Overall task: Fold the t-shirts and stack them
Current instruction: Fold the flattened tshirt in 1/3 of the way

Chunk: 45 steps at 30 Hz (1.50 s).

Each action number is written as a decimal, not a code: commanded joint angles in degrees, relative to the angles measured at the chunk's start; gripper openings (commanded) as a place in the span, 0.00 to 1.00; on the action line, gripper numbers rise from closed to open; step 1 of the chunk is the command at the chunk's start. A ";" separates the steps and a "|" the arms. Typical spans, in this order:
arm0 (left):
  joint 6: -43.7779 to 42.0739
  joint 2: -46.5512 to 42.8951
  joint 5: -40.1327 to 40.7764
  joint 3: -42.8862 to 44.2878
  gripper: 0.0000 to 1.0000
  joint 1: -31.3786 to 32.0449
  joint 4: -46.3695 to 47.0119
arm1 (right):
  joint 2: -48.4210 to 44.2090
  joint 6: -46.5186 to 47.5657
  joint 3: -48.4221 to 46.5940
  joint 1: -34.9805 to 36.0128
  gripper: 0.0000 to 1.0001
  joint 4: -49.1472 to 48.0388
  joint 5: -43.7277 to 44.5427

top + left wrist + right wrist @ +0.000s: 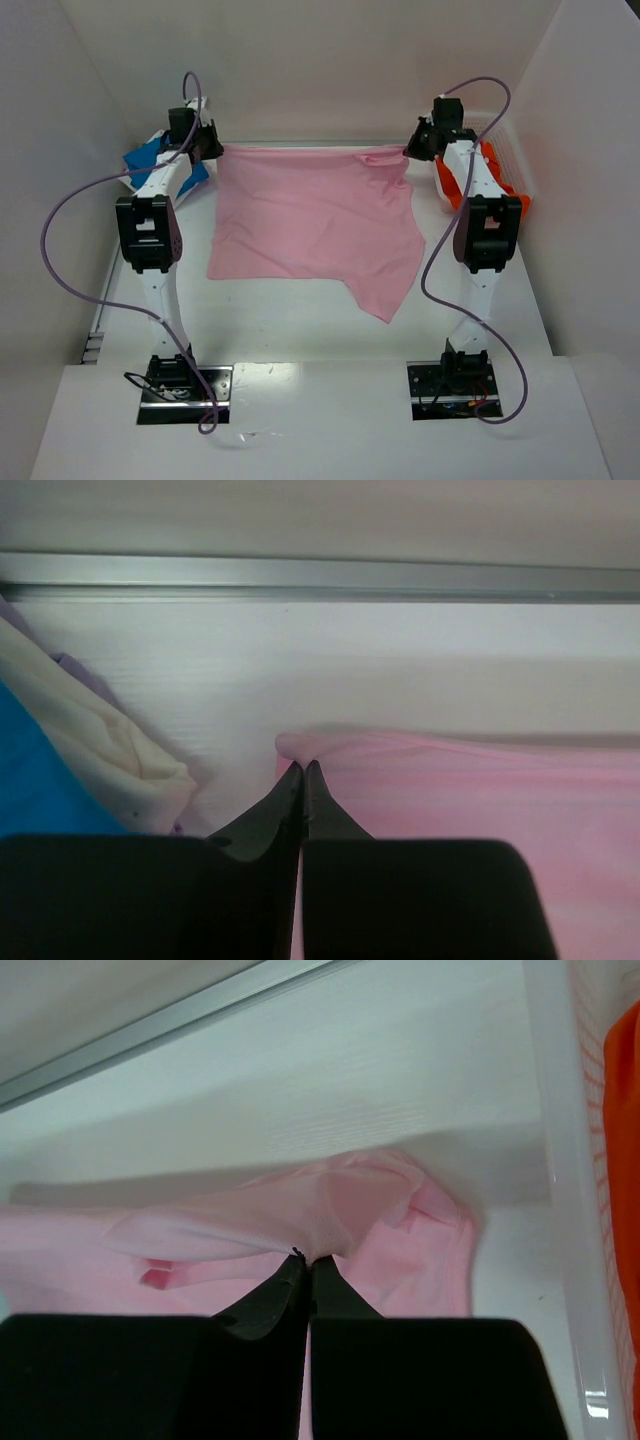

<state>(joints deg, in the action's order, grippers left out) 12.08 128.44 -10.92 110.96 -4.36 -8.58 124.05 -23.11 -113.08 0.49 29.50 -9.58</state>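
White panels wall in a white table (300, 330), and the pink t-shirt (310, 225) lies spread across the middle of it, ahead of both arm bases. Its far edge runs in a nearly straight line between the two grippers, while its near edge is uneven, with one corner trailing down toward the right arm's base. The left gripper (212, 148) sits at the pink t-shirt's far-left corner; in the left wrist view its fingers (290, 800) are pressed together with the cloth's rounded corner pinched at their tips. The right gripper (412, 150) sits at the pink t-shirt's far-right corner, where the fabric is bunched and folded over; in the right wrist view its black fingers (285, 1285) are likewise closed tight on a gathered ridge of pink cloth. Left of the pink t-shirt, partly behind the left arm, lies the blue t-shirt (143, 157), crumpled, and the left wrist view shows a cream cloth (100, 745) resting against it. Right of the pink t-shirt, the orange t-shirt (447, 187) shows behind the right arm, lying in a white mesh basket (508, 145) that stands against the right wall. Beyond the pink t-shirt's far edge, a metal rail (300, 575) runs along the foot of the back wall.
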 commanded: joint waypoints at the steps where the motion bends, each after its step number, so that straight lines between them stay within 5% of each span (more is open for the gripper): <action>1: -2.32 1.98 2.74 4.00 0.00 -0.83 2.78 | 3.47 -0.18 -5.39 -0.32 0.00 -0.76 0.00; 11: -1.79 6.65 2.75 11.03 0.00 -1.35 1.38 | 17.34 -0.18 -26.29 -0.32 0.00 4.78 -2.28; 19: -1.70 7.96 -0.68 13.14 0.00 -1.35 -1.34 | 18.16 0.44 -29.66 -0.32 0.00 5.31 -3.69; 22: -3.02 6.39 -1.21 9.55 0.00 -1.35 -2.14 | 15.27 1.75 -26.86 -0.32 0.00 6.36 -3.69; 34: -4.08 -7.23 -2.27 -14.36 0.00 -1.35 -0.47 | -3.37 1.76 12.24 0.21 0.00 -5.14 -1.66; 45: -3.46 -9.09 0.37 -20.34 0.00 -1.35 -1.62 | -6.54 0.70 22.46 2.50 0.00 -7.08 -4.74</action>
<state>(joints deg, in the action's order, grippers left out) 9.17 122.13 -11.62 91.46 -5.13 -11.09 121.16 -22.63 -91.92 1.69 25.65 -13.65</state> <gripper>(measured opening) 0.008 0.011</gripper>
